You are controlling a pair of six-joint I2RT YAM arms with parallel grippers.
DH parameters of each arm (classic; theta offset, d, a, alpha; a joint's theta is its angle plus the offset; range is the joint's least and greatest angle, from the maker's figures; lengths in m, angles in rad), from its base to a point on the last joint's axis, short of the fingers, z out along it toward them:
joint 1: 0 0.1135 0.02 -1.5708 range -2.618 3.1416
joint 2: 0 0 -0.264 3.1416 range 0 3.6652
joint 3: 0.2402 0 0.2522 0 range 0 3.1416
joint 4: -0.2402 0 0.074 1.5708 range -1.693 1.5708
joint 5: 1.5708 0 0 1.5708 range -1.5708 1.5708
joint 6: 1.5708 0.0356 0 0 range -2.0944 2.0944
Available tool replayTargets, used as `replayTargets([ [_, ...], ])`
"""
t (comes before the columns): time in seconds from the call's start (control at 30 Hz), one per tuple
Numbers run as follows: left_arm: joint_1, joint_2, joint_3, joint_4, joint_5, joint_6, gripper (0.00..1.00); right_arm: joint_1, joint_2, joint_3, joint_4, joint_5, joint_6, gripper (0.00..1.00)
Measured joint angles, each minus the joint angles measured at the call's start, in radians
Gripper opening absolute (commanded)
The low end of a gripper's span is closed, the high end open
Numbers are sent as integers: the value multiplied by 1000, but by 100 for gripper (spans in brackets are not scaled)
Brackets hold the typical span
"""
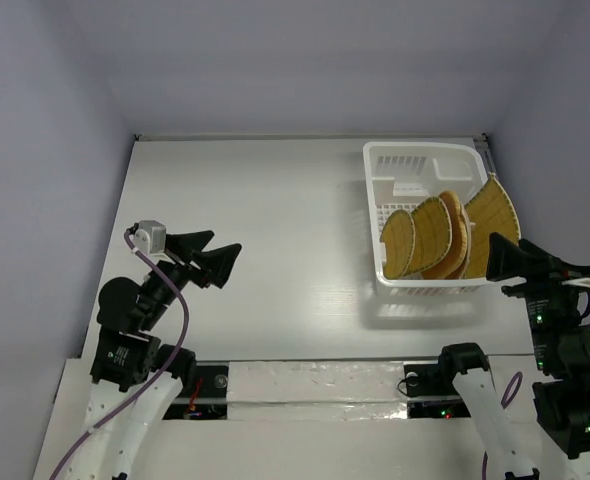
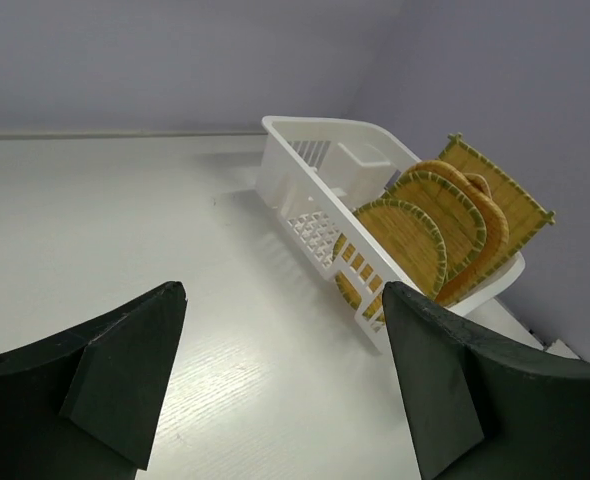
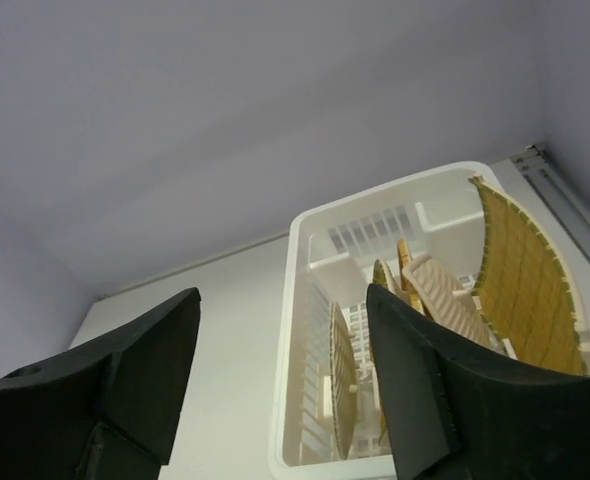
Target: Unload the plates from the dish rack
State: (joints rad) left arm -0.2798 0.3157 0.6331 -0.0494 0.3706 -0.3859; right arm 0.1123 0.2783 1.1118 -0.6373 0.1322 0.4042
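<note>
The white dish rack [image 1: 415,148] stands at the back right of the table. Several woven bamboo plates stand on edge in its near half: a small oval one [image 1: 399,243] at the left, a larger one [image 1: 433,232], and a square one [image 1: 492,210] leaning out over the right wall. My left gripper [image 1: 220,250] is open and empty, low over the table far left of the rack. My right gripper [image 1: 497,258] is open and empty, just right of the rack's near right corner. The right wrist view shows the rack [image 3: 375,190] and the square plate [image 3: 525,280] ahead of its gripper [image 3: 283,300].
The rack [image 2: 305,125] and plates [image 2: 405,240] also show in the left wrist view, beyond that gripper [image 2: 285,300]. A small white compartment [image 1: 412,187] sits in the rack's far part. Grey walls close in the table at the back and both sides.
</note>
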Motion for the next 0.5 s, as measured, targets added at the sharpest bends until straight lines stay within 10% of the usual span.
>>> replayTargets([
  [0.2, -3, 2, 0, -26, 0, 8, 66, 0, 16, 71, -60, 71, -34, 6],
  [0.5, -40, -43, 0, -60, 11, 15, 0, 0, 142, 30, -105, 245, -55, 0],
])
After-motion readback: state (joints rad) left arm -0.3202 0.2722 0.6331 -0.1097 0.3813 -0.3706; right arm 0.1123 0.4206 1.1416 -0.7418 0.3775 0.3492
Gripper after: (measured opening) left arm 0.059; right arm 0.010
